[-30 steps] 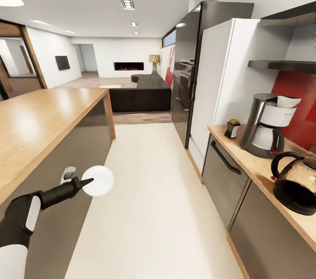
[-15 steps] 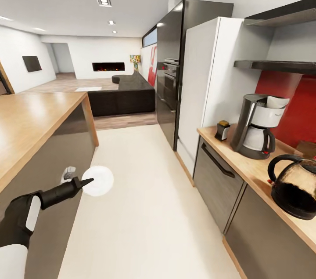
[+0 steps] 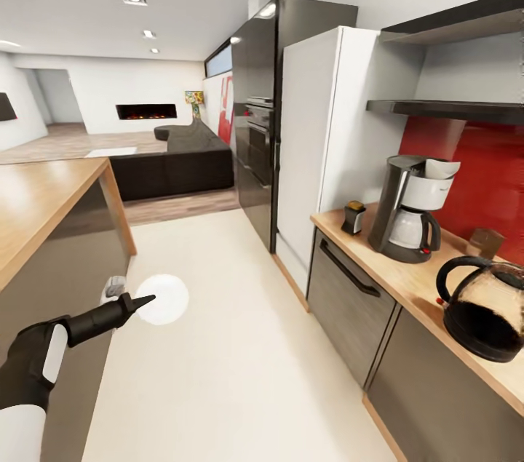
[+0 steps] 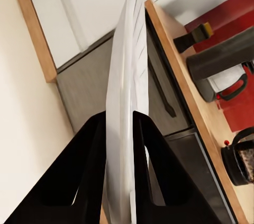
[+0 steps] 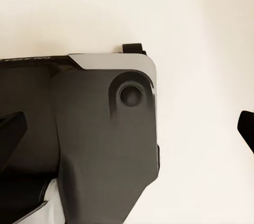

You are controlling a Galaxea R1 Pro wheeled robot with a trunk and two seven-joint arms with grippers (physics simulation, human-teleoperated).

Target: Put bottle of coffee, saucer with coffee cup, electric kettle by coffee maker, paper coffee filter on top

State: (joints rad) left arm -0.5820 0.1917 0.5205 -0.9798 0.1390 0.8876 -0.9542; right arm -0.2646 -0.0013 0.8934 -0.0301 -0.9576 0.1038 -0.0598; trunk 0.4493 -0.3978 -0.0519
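Your left gripper (image 3: 142, 300) is clamped on the saucer (image 3: 163, 299) by its rim, held edge-on, while the coffee maker (image 3: 407, 207) stands well off to your right on the kitchen countertop (image 3: 407, 280); the right gripper's state cannot be told.

Your head view looks down the kitchen aisle; your left wrist view sits close, sharing the long light-wood countertop (image 3: 407, 280) (image 4: 185, 75); your right wrist view faces pale floor.

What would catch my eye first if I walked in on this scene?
Probably the white saucer pinched on edge in the robot's left gripper, held out over the pale floor. Next, the wooden countertop to the right, with a coffee maker and a glass kettle before a bright red wall panel.
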